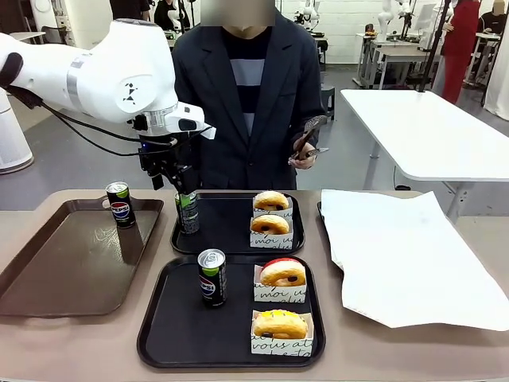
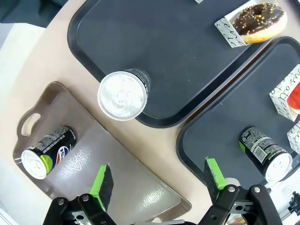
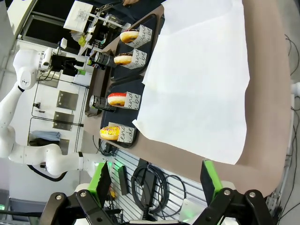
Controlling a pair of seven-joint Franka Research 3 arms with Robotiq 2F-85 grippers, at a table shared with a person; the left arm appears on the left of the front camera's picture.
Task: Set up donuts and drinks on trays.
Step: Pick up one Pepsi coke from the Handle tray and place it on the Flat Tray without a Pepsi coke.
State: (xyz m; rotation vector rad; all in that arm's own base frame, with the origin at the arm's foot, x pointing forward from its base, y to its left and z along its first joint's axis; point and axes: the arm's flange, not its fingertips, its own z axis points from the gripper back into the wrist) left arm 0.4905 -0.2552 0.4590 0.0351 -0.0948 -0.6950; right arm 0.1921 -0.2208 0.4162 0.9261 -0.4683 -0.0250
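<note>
Two black trays lie mid-table. The far tray carries two golden-brown donuts on printed papers and an upright Pepsi can. My left gripper hangs just above that can. In the left wrist view the gripper is open and the can stands free beyond its fingers. The near tray holds a can, a red donut and a yellow donut. My right gripper is open past the table's edge, nothing between its fingers.
A glossy brown tray at the left holds a third can. A large white paper sheet covers the table's right side. The person stands at the far side holding tongs.
</note>
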